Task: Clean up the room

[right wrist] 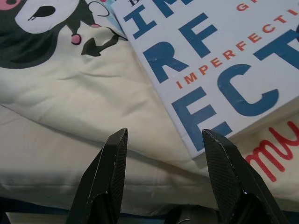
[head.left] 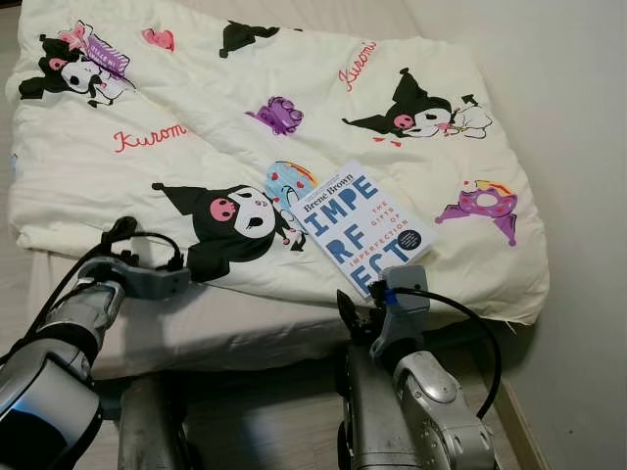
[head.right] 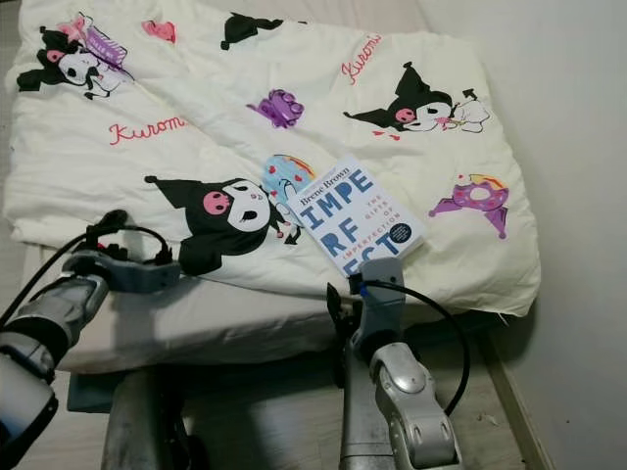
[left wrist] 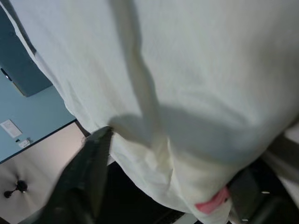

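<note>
Book (head.left: 361, 233) lies on the duvet (head.left: 196, 127) just beyond the right gripper (right wrist: 168, 154), fingers apart.

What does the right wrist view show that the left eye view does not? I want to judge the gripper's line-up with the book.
The right wrist view alone shows the two black fingers spread apart, tips just short of the book's near corner. The left eye view alone shows the whole cream duvet, the wall and the left gripper at the duvet's near edge. Both show the book lying flat on the duvet and the right gripper before it.
</note>
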Available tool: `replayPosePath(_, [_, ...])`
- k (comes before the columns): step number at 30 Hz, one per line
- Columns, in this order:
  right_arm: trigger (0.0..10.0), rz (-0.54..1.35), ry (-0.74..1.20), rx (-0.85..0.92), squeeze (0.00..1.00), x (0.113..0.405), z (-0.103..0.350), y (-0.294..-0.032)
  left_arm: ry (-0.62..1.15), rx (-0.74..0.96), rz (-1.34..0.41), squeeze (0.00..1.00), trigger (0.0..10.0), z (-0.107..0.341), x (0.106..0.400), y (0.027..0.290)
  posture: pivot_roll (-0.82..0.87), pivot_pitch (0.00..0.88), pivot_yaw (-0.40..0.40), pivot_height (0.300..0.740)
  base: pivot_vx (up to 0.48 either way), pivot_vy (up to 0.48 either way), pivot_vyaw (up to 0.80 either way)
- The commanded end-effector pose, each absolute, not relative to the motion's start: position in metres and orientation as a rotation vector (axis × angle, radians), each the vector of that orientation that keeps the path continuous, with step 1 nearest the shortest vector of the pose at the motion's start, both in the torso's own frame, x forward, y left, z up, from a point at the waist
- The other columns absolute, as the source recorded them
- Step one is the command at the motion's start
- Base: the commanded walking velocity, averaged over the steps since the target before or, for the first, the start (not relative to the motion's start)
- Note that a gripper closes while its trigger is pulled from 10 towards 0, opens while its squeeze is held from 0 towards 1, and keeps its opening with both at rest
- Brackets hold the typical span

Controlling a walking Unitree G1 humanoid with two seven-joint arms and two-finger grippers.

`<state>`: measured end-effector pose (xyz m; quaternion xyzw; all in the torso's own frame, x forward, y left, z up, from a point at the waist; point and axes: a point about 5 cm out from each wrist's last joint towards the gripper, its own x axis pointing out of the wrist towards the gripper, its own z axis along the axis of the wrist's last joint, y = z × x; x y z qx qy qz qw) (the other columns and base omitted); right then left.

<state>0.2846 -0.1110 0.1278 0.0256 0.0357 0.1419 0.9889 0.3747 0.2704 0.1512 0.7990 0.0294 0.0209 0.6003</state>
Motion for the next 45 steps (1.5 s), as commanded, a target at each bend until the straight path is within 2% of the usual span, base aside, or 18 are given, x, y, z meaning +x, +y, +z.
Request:
replayPosePath(1, [10.0,0.271,0.095,0.041,0.00,0.279,0.123,-0.114,0.132,1.865,0.055,0.00,0.0,0.146,0.368,0.284,-0.21,0.464,-0.072,0.527,0.000,0.000,0.00])
replayPosePath(12, [10.0,0.264,0.096,0.030,0.00,0.281,0.122,-0.118,0.161,1.897,0.068,0.00,0.0,0.151,0.366,0.294,-0.20,0.454,-0.069,0.527,0.000,0.000,0.00])
replayPosePath(24, [10.0,0.260,0.084,0.031,0.00,0.288,0.122,-0.118,0.286,1.904,-0.017,0.00,0.0,0.149,0.363,0.304,-0.14,0.434,-0.048,0.527,0.000,0.000,0.00])
replayPosePath(28, [10.0,0.258,0.077,0.040,0.00,0.293,0.122,-0.117,0.364,1.839,-0.065,0.00,0.0,0.150,0.363,0.308,-0.10,0.431,-0.050,0.527,0.000,0.000,0.00])
replayPosePath(39, [10.0,0.256,0.065,0.059,0.00,0.301,0.120,-0.114,0.389,1.781,-0.179,0.00,0.0,0.167,0.374,0.298,-0.04,0.418,-0.040,0.527,0.000,0.000,0.00])
replayPosePath(41, [10.0,0.253,0.054,0.067,0.00,0.304,0.122,-0.113,0.435,1.680,-0.258,0.00,0.0,0.173,0.377,0.292,-0.03,0.414,-0.035,0.527,0.000,0.000,0.00])
replayPosePath(45, [10.0,0.252,0.050,0.069,0.00,0.305,0.122,-0.112,0.476,1.595,-0.312,0.00,0.0,0.174,0.377,0.289,-0.03,0.412,-0.031,0.527,0.000,0.000,0.00])
